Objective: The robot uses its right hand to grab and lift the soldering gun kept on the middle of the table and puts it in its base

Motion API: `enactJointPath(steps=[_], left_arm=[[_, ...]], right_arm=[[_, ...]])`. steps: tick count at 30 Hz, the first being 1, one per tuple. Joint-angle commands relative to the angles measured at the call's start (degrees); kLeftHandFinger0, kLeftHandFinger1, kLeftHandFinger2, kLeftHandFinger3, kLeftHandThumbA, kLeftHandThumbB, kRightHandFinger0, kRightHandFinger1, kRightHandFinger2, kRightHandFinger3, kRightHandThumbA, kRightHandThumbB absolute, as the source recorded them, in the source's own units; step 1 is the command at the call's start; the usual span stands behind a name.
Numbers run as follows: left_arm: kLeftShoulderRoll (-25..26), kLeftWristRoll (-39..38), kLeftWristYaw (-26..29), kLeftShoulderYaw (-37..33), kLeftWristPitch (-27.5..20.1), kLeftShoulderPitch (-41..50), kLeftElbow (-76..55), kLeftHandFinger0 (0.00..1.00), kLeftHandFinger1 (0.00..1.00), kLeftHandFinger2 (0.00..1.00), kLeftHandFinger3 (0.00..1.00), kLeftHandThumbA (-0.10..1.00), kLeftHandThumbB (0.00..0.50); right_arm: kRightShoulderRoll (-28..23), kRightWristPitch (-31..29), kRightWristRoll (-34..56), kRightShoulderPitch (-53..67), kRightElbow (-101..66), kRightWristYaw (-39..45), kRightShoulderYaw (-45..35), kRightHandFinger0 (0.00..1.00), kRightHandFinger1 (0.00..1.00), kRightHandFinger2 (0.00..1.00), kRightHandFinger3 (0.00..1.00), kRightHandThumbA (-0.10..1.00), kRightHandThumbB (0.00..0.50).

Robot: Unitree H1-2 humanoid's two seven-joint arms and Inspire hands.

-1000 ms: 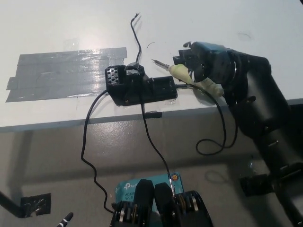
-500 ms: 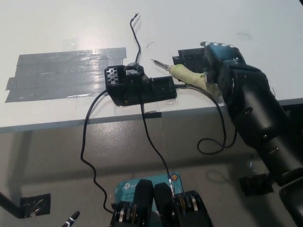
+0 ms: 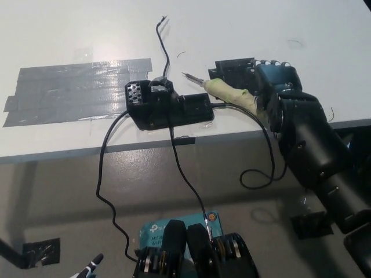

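A: White table point(image 3: 69, 35) on top, its front edge running across just below the black base point(image 3: 168, 107). Under that edge, grey floor point(image 3: 58, 197).

B: How much room around the base?

A: Behind it the tabletop is bare but for a thin black wire point(image 3: 164, 49) curling up from its top. To the left of the base lies a broad patch of grey tape point(image 3: 69, 90), flat. In front, the base sits close to the table's edge, so little room there. To its right is the crowded side.

B: The soldering gun?

A: The soldering gun point(image 3: 229, 92) is just right of the base, pale yellowish handle, metal tip aimed up-left and standing a little off the base's right end. The black right hand point(image 3: 264, 87) is at the handle's rear, fingers open, not gripping it.

B: Cords?

A: A black cord point(image 3: 104, 179) drops from the base's left side over the edge and down. Another loops below the gun.

B: Any writing?

A: A teal box point(image 3: 159, 231) on the floor, straight below the base, has white lettering; only "tp" can be read.

B: Left hand?

A: Only a white fingertip of the left hand point(image 3: 90, 270) at the bottom edge, far below-left of the base; its grip can't be judged.
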Motion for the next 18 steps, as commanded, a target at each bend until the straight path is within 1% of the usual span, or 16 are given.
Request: enactJointPath(steps=[1,2,3,5,6,7,8,9,11,12,13,14,15,16,18], left_arm=[[0.4,0.2,-0.2,0.0,-0.8,0.1,-1.4,0.0,0.0,0.16,0.38,1.0,0.5],[0.5,0.1,-0.4,0.0,-0.5,0.1,-1.3,0.0,0.0,0.18,0.38,1.0,0.5],[0.5,0.0,-0.5,0.1,-0.5,0.0,-1.2,0.0,0.0,0.18,0.38,1.0,0.5],[0.3,-0.3,-0.1,0.5,-0.1,0.3,-0.6,0.0,0.0,0.15,0.36,1.0,0.5],[0.3,-0.2,0.0,0.6,-0.1,0.3,-0.6,0.0,0.0,0.15,0.36,1.0,0.5],[0.5,0.0,-0.3,0.3,0.3,0.4,-1.0,0.0,0.0,0.15,0.36,1.0,0.5],[0.6,0.1,-0.2,0.2,0.0,0.4,-0.9,0.0,0.0,0.15,0.37,1.0,0.5],[0.7,0.1,-0.5,0.1,0.6,0.4,-1.2,0.0,0.0,0.15,0.38,1.0,0.5],[0.6,-0.3,-0.6,0.4,0.7,0.3,-0.6,0.0,0.0,0.11,0.35,1.0,0.5],[0.3,-0.7,-0.5,0.8,1.0,0.2,-0.2,0.0,0.0,0.1,0.34,1.0,0.5],[0.4,-0.7,-0.6,0.8,1.0,0.3,-0.3,0.0,0.0,0.09,0.34,1.0,0.5],[0.4,-1.0,-0.9,0.9,0.6,0.4,-0.4,0.0,0.0,0.1,0.34,1.0,0.5],[0.4,-1.1,-1.0,1.0,0.4,0.4,-0.4,0.0,0.0,0.1,0.34,1.0,0.5],[0.3,-1.1,-1.0,0.9,0.6,0.3,-0.3,0.0,0.0,0.13,0.35,1.0,0.5],[0.3,-0.5,-0.3,0.9,0.8,0.5,-0.7,0.0,0.0,0.12,0.33,1.0,0.5]], right_arm=[[-1.4,0.5,1.9,-2.1,-0.7,-2.5,-0.3,1.0,1.0,1.0,1.0,0.43,0.382],[-1.6,0.5,1.8,-2.2,-1.2,-4.1,-0.8,1.0,1.0,1.0,1.0,0.44,0.344],[-1.8,0.3,2.0,-2.4,-1.2,-5.0,-1.0,1.0,1.0,1.0,1.0,0.44,0.341],[-1.8,-0.2,2.5,-2.9,-1.0,-7.1,-1.4,1.0,1.0,1.0,1.0,0.43,0.295],[-1.8,-0.2,2.6,-3.0,-0.9,-7.3,-1.3,1.0,1.0,1.0,1.0,0.43,0.292],[-1.8,-0.6,3.2,-3.6,-0.9,-8.5,-2.1,1.0,1.0,1.0,1.0,0.39,0.234],[-2.2,-1.7,3.1,-3.5,-1.9,-10.3,-2.3,1.0,1.0,1.0,1.0,0.31,0.219],[-2.4,-2.7,2.6,-3.6,-2.2,-12.3,-2.0,1.0,1.0,1.0,1.0,0.27,0.222],[-2.2,-3.2,2.6,-3.8,-2.1,-14.6,-2.2,1.0,1.0,1.0,1.0,0.19,0.203],[-2.1,-3.5,2.8,-3.9,-2.1,-15.6,-2.3,1.0,1.0,1.0,1.0,0.17,0.198],[-2.1,-3.8,3.0,-3.9,-2.0,-15.9,-2.3,1.0,1.0,1.0,1.0,0.16,0.178],[-2.0,-4.6,3.6,-3.8,-2.7,-16.3,-2.6,1.0,1.0,1.0,1.0,0.12,0.169],[-1.9,-4.8,3.9,-3.8,-2.9,-16.5,-2.7,1.0,1.0,1.0,1.0,0.11,0.162],[-1.9,-4.8,4.0,-3.7,-3.2,-16.3,-2.5,1.0,1.0,1.0,1.0,0.13,0.158],[-1.3,-5.2,4.5,-3.3,-3.6,-16.9,-2.4,1.0,1.0,1.0,1.0,0.2,0.184]])
